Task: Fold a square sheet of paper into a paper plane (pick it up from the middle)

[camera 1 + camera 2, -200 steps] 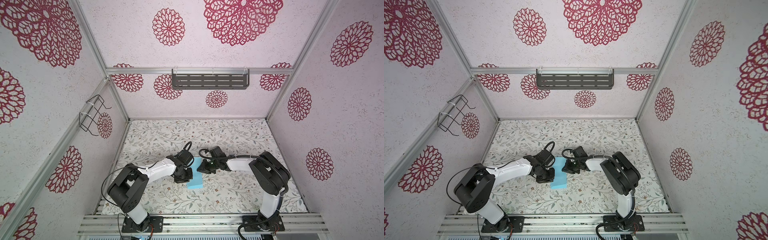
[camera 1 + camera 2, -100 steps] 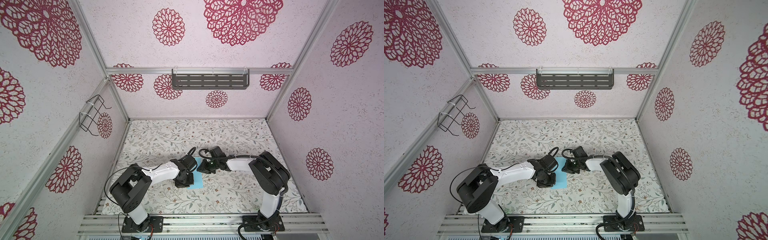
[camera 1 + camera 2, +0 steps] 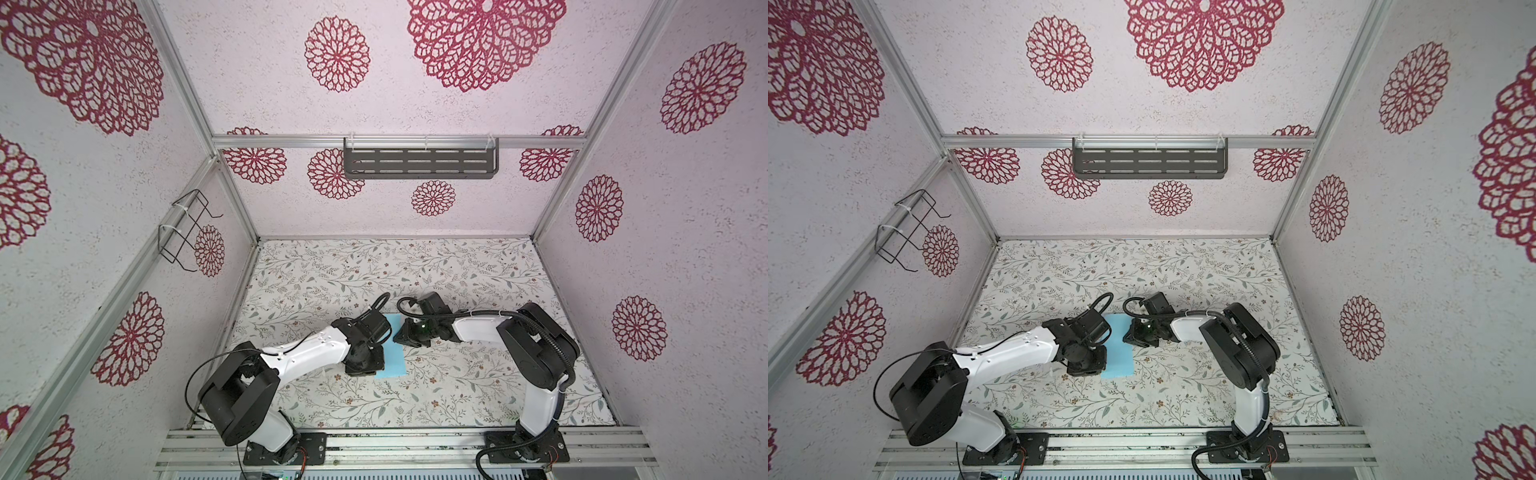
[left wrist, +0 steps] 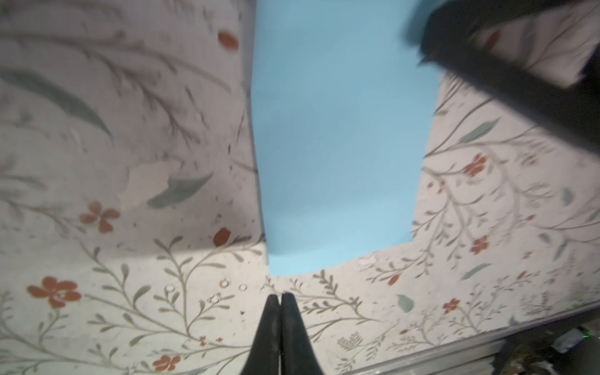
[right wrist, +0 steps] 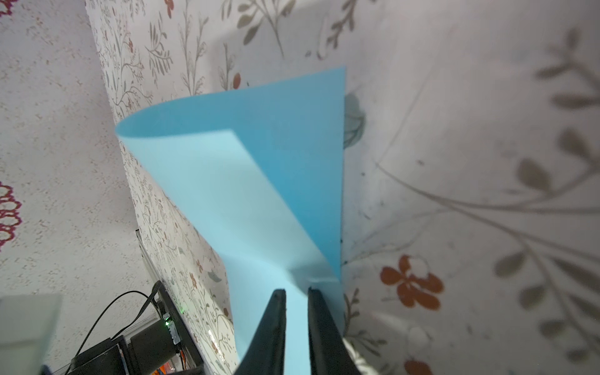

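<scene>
Sheet of thin light-blue square paper (image 5: 227,181) lying folded over.
Left gripper (image 4: 281,297) is hovering shut beside it; right gripper (image 5: 297,292), narrowly parted, is resting on it.

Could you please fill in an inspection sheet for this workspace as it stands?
Surface: floral table mat, flat.
Job's things: square sheet of paper, curled over in a loose half fold; no plane shape yet.
Clutter: nothing seen.
End effectors: left end effector shut, empty, beside the sheet's corner; right end effector, jaws slightly apart, over the sheet.
Cables: black cables along both arms, off the sheet.
Surroundings: grey shelf and wire basket on patterned walls.
</scene>
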Robot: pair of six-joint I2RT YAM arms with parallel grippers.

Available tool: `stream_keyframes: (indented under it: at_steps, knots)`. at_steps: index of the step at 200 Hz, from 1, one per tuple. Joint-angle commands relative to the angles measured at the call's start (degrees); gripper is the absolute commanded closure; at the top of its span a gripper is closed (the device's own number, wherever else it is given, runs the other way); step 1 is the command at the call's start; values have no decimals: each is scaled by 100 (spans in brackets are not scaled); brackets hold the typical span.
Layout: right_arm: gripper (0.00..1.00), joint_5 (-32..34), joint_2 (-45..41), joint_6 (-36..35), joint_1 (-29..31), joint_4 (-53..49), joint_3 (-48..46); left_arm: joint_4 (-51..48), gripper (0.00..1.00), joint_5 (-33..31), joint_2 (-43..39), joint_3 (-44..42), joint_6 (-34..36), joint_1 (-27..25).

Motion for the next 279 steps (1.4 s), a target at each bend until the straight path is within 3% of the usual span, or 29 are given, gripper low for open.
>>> stream_keyframes:
  at_steps: [1, 32, 115, 222, 279]
  knots:
    - [81, 966, 446, -84, -5, -811, -242, 604, 94, 106, 168, 240, 403, 537]
    - [81, 920, 452, -106, -8, -824, -229, 884, 95, 294, 754, 752, 828, 964]
    - [81, 895, 353, -80, -5, -838, -307, 1118, 96, 527, 1664, 1127, 1079, 1216]
    - [81, 860, 25, -144, -23, -803, -266, 890, 97, 199, 1952, 887, 1025, 1279]
    - [81, 519, -511, -314, -93, -496, 48, 960, 97, 262, 1994, 798, 1027, 1279]
